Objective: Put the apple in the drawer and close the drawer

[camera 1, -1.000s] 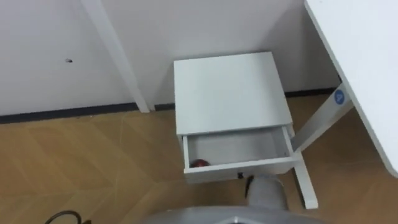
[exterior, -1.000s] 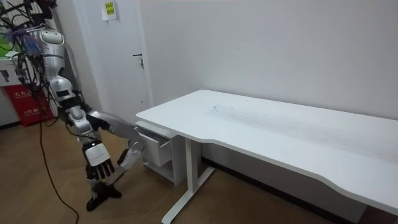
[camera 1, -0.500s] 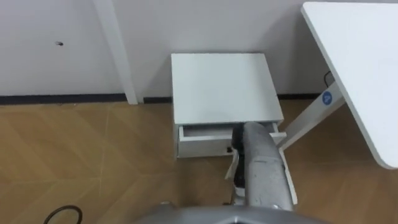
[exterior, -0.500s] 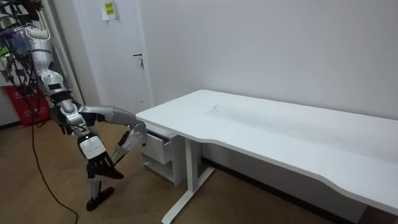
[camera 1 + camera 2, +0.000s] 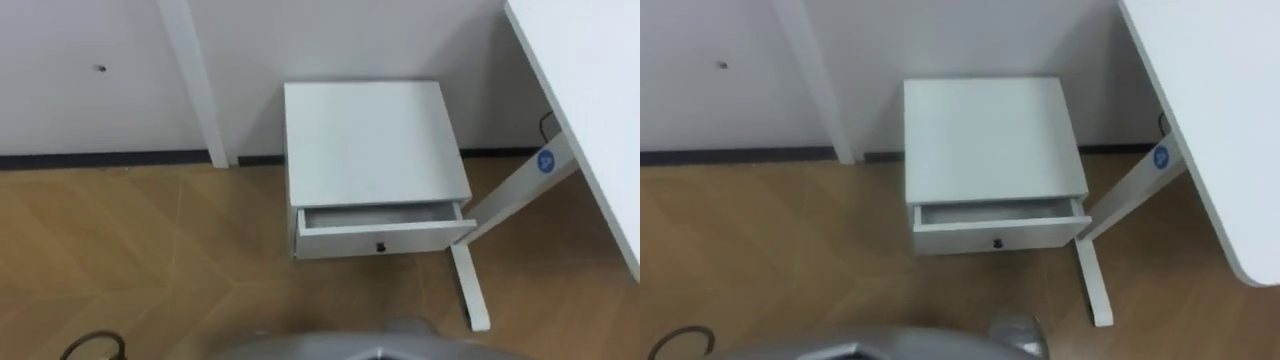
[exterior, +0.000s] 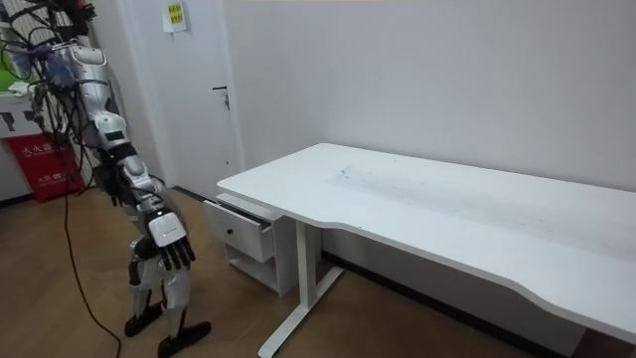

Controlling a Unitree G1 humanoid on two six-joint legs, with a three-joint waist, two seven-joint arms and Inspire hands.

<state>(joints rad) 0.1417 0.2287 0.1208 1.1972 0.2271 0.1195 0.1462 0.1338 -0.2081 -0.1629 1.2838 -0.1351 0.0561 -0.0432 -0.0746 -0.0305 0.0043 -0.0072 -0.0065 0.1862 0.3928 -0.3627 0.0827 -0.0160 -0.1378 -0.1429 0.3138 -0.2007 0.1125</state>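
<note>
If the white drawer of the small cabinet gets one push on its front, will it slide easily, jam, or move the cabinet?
The white drawer is open only a little and sits square, so it likely slides shut straight. The small white cabinet stands on smooth wooden floor, so a hard push may shift it.

An office room: white desk [image 6: 427, 199], drawer cabinet [image 5: 370, 140], wood-pattern floor [image 5: 150, 240].

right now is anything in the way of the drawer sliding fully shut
Nothing visible does. The drawer sticks out slightly from the cabinet, nothing pokes over its rim, and the floor in front is bare.
</note>
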